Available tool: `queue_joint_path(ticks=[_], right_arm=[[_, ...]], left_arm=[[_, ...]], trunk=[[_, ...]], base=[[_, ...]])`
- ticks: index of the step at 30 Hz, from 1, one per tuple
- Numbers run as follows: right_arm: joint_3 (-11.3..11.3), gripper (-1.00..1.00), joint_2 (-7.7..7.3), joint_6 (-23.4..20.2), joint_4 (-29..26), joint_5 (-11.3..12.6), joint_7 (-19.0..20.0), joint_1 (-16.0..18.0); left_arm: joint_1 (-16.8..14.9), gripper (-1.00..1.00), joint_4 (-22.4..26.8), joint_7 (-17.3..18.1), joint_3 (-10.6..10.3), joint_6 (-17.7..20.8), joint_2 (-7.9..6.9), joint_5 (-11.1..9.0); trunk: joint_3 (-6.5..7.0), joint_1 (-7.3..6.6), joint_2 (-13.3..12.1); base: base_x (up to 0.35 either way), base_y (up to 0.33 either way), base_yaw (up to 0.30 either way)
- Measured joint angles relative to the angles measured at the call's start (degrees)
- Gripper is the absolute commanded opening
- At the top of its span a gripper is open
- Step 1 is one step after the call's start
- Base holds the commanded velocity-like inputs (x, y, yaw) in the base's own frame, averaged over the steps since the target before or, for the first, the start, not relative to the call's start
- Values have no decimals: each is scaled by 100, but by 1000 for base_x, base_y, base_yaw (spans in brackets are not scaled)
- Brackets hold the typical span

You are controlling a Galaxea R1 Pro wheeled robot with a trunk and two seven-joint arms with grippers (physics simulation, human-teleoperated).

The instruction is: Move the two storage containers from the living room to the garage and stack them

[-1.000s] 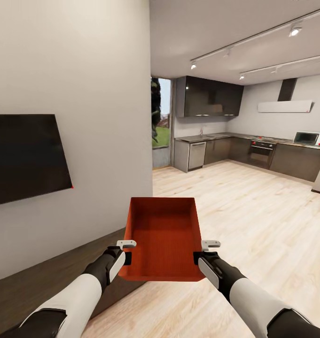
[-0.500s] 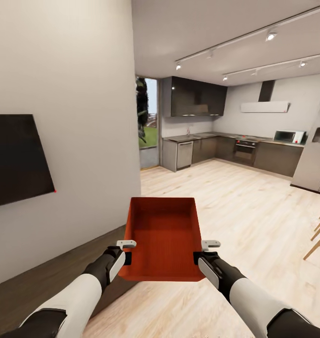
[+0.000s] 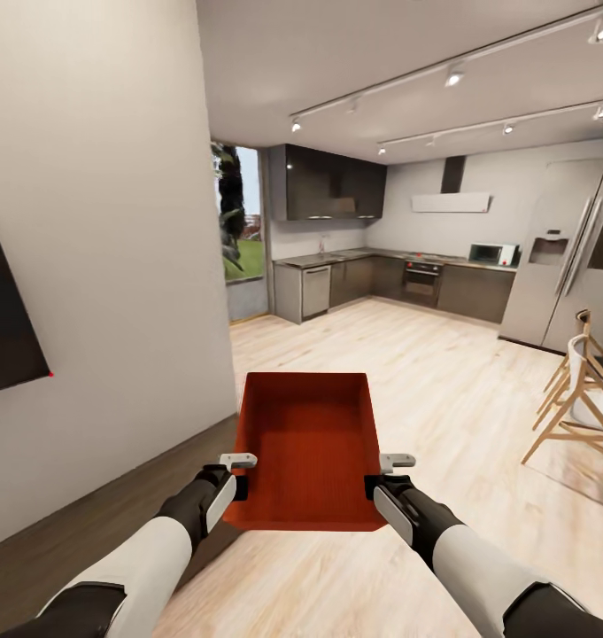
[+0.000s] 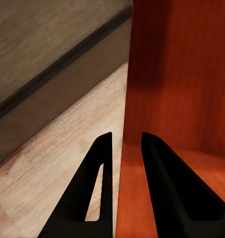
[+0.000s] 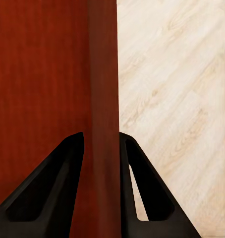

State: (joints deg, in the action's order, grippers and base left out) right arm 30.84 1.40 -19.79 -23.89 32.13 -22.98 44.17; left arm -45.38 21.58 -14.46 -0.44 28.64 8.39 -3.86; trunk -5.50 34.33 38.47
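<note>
Head view: an orange-red storage container hangs over the light wood plank floor (kitchen ahead), left gripper and right gripper jaws each pinching a side wall.

Surface finish, carried bin and surroundings.
Storage container: orange-red, matt, faintly ribbed base, plastic-looking. Floor, right of frame: pale wood planks, slight sheen. Low cabinet, lower left: dark matt wood. Fridge, right: brushed metal look.
</note>
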Motion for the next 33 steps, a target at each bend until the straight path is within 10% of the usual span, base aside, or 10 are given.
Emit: queue_joint_path(ticks=[33], right_arm=[[4, -100, -2, 1, -1, 8, -1, 0]], left_arm=[[0, -100, 0, 0, -1, 0, 1, 0]], trunk=[[0, 0, 0]], base=[[0, 0, -260]])
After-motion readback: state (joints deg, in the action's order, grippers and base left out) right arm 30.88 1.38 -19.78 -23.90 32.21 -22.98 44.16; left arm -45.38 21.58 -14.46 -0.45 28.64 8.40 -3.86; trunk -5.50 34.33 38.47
